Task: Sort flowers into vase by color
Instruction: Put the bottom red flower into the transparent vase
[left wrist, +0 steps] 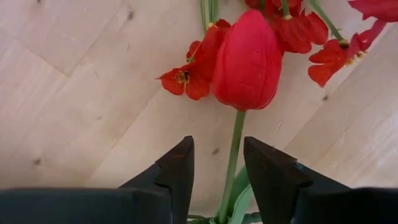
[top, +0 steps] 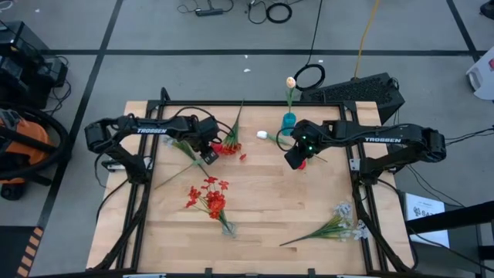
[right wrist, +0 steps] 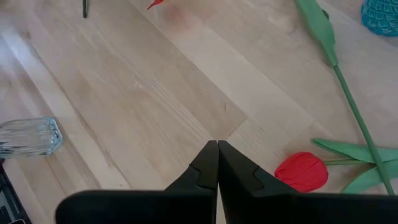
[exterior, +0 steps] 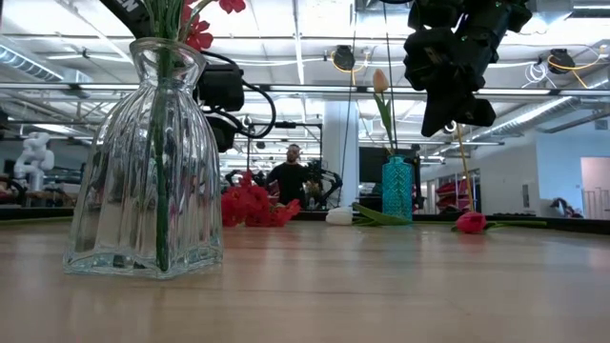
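Observation:
My left gripper (top: 210, 154) (left wrist: 217, 143) points down at the table's far left, open. Its fingers stand on either side of the green stem (left wrist: 233, 155) of a red tulip (left wrist: 247, 59), which lies among red blossoms (top: 229, 142). My right gripper (top: 297, 161) (right wrist: 217, 143) hangs shut above the table, empty, just over another red tulip (right wrist: 301, 171) that lies on its side. A clear glass vase (exterior: 143, 171) holds red blossom stems (top: 210, 197). A teal vase (top: 288, 122) holds a cream tulip (top: 291, 81). White sprays (top: 340, 225) lie at the near right.
A white bud (top: 262, 134) lies beside the teal vase. Loose green stems (top: 181, 174) lie near my left gripper. A black frame (top: 255, 103) runs along the table's far and side edges. The wood is bare in the middle (top: 270, 197). A person (exterior: 289, 176) stands far behind the table.

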`<state>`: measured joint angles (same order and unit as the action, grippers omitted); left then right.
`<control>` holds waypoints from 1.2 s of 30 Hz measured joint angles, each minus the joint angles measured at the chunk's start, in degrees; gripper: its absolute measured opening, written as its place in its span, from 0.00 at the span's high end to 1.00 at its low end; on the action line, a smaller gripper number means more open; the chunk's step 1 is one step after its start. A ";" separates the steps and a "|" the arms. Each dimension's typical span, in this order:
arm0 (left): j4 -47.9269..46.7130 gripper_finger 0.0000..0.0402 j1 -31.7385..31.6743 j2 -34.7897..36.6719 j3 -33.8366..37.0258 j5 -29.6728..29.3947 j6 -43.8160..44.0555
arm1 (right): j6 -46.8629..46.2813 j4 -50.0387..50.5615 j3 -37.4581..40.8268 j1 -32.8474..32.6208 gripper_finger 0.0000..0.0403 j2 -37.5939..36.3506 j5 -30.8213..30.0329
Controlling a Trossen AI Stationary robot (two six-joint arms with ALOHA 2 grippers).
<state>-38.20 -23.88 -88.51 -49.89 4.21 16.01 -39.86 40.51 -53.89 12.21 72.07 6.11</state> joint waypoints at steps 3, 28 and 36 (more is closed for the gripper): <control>-0.02 0.65 0.19 0.00 0.00 0.02 0.00 | 0.00 0.00 0.00 0.00 1.00 0.00 0.00; -0.13 0.78 1.53 -5.15 0.02 -1.13 1.54 | 0.21 0.02 0.00 -2.14 1.00 0.02 -0.07; -6.25 0.98 1.06 0.20 -5.19 -0.92 -0.74 | 0.11 0.41 0.00 -3.37 1.00 0.00 -0.07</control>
<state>-44.45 -22.82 -88.31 -55.07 3.29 15.27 -39.75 40.92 -53.89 8.84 72.07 6.04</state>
